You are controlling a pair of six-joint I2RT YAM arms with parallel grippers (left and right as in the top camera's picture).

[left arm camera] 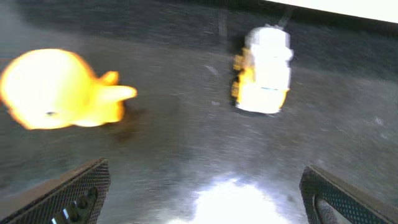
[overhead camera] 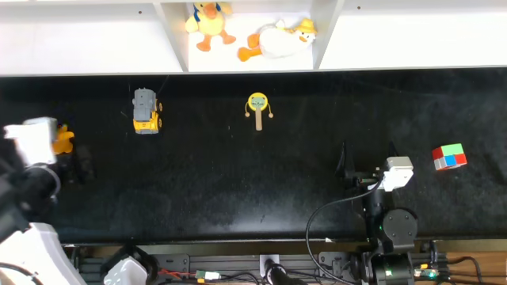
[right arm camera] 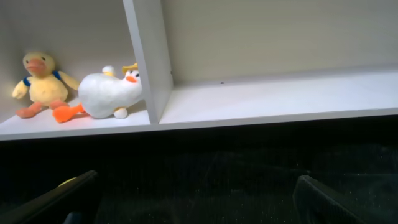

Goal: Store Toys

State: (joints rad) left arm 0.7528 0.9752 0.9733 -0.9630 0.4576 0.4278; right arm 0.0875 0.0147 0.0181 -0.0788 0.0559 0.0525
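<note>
A small yellow whale toy lies on the black table just ahead of my left gripper and off to one side, outside its wide open fingers. A yellow and grey toy truck stands farther out. From above, the whale sits at the table's far left and the truck is right of it. A yellow rattle on a wooden stick lies mid-table. A coloured cube rests at the right. My right gripper is open and holds nothing, facing the shelf.
A white shelf unit runs along the table's far edge. Its middle compartment holds a yellow duck plush and a white goose plush. The compartment to the right is bare. A vertical divider separates them.
</note>
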